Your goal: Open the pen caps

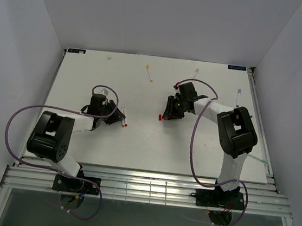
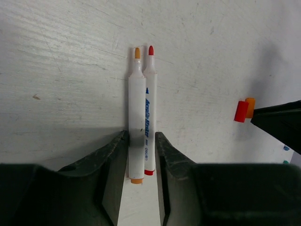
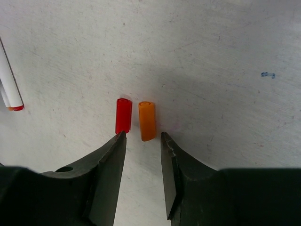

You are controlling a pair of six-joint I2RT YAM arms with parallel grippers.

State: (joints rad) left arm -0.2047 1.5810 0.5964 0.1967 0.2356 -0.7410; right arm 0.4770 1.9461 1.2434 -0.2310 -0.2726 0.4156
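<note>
Red cap, orange cap side by side on table — right claw parted beside them, left claw straddling two pens

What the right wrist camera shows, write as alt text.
A red cap and an orange cap lie side by side on the white table, just beyond the fingertips of the open right hand. Two white pen barrels poke in at the left edge.

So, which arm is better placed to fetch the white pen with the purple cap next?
Right. The right gripper is open and empty, and the purple-capped white pen lies beside that arm. The left gripper flanks two uncapped white markers, farther away.
</note>
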